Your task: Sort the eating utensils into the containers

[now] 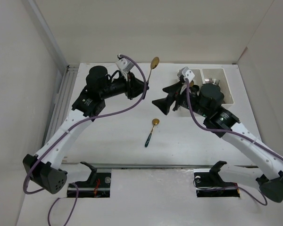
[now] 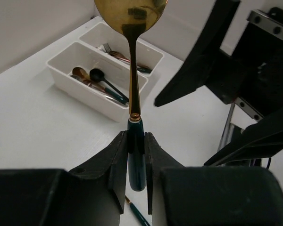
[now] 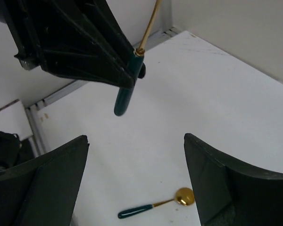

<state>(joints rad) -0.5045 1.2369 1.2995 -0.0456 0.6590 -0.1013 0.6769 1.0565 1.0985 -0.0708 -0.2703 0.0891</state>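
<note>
My left gripper [image 1: 145, 87] is shut on the dark green handle of a gold-headed spoon [image 1: 153, 63] and holds it above the table, head up; the left wrist view shows the handle [image 2: 136, 155] between the jaws. My right gripper [image 1: 161, 104] is open and empty, facing the left one. A second gold spoon with a green handle [image 1: 151, 131] lies on the table between the arms and shows in the right wrist view [image 3: 155, 207]. The white two-compartment tray [image 1: 226, 87] stands at the back right, partly hidden by the right arm. Several utensils lie in it [image 2: 104, 82].
A grey rail [image 1: 61, 101] runs along the table's left edge. White walls close in the back and both sides. Both arm bases sit at the near edge.
</note>
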